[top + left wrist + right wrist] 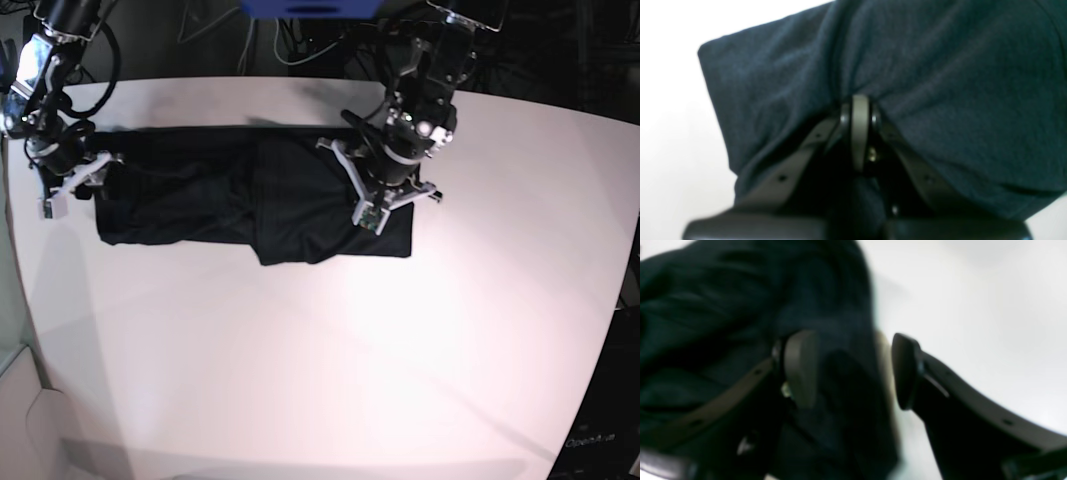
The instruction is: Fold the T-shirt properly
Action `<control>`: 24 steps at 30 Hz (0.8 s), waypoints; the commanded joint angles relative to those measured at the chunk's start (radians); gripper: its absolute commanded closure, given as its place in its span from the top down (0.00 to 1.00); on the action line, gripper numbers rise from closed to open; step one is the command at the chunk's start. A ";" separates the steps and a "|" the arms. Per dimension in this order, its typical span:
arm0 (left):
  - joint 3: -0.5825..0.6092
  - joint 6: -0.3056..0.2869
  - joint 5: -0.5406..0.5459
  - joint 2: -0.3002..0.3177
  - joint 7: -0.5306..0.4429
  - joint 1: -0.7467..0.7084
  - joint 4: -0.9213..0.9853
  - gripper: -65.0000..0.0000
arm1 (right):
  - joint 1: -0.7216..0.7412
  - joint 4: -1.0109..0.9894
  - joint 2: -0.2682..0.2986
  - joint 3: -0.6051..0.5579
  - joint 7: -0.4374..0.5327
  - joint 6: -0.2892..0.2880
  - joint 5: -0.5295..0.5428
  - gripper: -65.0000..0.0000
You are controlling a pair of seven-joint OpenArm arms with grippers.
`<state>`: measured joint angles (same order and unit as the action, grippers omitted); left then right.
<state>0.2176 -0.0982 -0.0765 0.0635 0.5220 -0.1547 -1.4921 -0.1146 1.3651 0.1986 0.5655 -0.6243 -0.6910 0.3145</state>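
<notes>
White table [300, 360], T-shirt [250, 205] lengthwise left-right, left hand [375, 165] pinching it, right hand [70, 185] agape.

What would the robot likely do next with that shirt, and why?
Probably the left gripper, shut on a pinch of the T-shirt, keeps its hold while the right one closes on the other end. The shirt lies as a long band on the table, and the right gripper stands open at its far end, holding nothing.
</notes>
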 commanded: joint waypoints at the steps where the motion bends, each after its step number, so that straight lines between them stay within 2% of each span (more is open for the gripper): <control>1: -0.005 0.013 -0.022 0.005 0.073 -0.007 0.005 0.00 | 0.003 0.010 -0.004 0.001 -0.015 -0.007 -0.002 0.54; 6: -0.005 0.013 -0.022 0.006 0.073 -0.007 0.000 0.00 | 0.002 0.010 -0.061 0.001 -0.015 -0.007 -0.002 0.37; 9: -0.005 0.013 -0.022 0.008 0.074 -0.007 -0.003 0.00 | 0.002 0.010 -0.081 0.003 -0.015 -0.007 -0.002 0.21; 13: -0.005 0.013 -0.022 0.008 0.074 -0.006 -0.005 0.00 | 0.002 0.014 -0.080 0.003 -0.018 -0.007 -0.002 0.01; 19: -0.005 0.013 -0.022 0.005 0.079 0.027 -0.063 0.00 | 0.003 0.024 -0.054 0.001 -0.016 -0.007 -0.002 0.00; 24: -0.005 0.013 -0.022 0.006 0.085 0.020 -0.167 0.00 | -0.015 0.138 -0.050 0.001 -0.022 -0.007 -0.002 0.00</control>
<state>0.2119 -0.0895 -0.0998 0.0715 0.6281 -0.1440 -1.6398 -0.1379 1.4826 0.1322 0.5629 -0.6708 -0.6941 0.2913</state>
